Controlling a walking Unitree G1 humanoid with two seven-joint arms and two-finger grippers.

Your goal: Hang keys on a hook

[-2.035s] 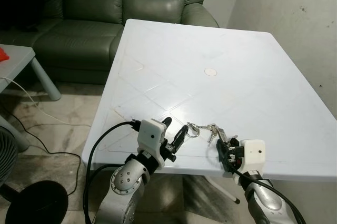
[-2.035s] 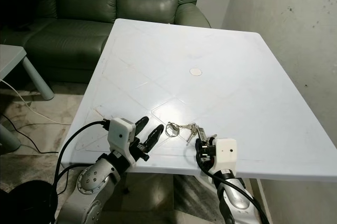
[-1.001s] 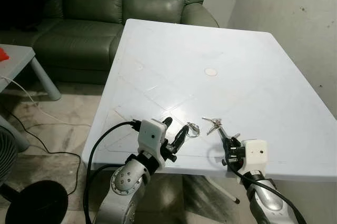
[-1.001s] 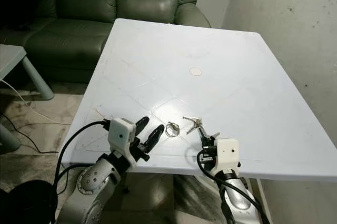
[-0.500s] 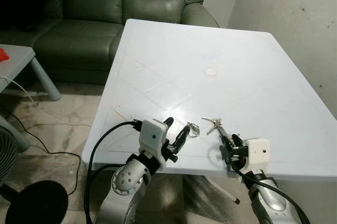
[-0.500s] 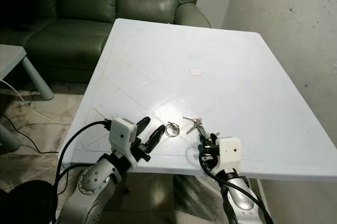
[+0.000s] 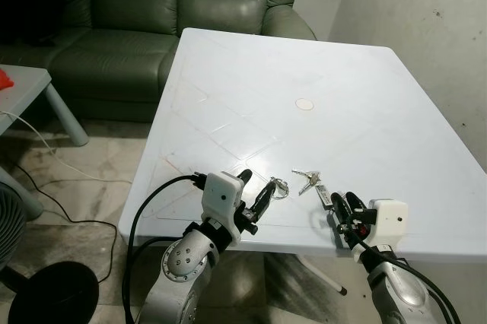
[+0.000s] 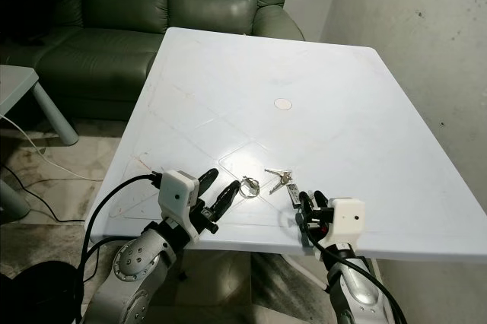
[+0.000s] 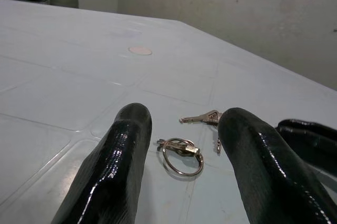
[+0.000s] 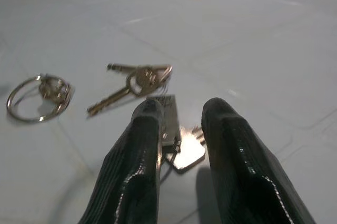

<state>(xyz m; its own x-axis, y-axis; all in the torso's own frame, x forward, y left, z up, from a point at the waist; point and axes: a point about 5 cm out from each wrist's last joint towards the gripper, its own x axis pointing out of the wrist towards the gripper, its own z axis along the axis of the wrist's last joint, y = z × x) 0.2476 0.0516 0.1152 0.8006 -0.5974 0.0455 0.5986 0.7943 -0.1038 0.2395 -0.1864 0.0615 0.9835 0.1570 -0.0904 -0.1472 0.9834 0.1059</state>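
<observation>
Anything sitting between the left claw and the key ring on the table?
Nothing. In the left wrist view the key ring lies on bare white table just ahead of the open left claw, apart from both fingers.

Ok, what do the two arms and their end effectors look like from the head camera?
Both arms are silver metal with rounded joint housings. Each wrist carries a white boxy camera module, and a thick black cable loops from it back along the arm. The left end effector and the right end effector each have two long, glossy black fingers with rounded tips. No markings can be made out.
</observation>
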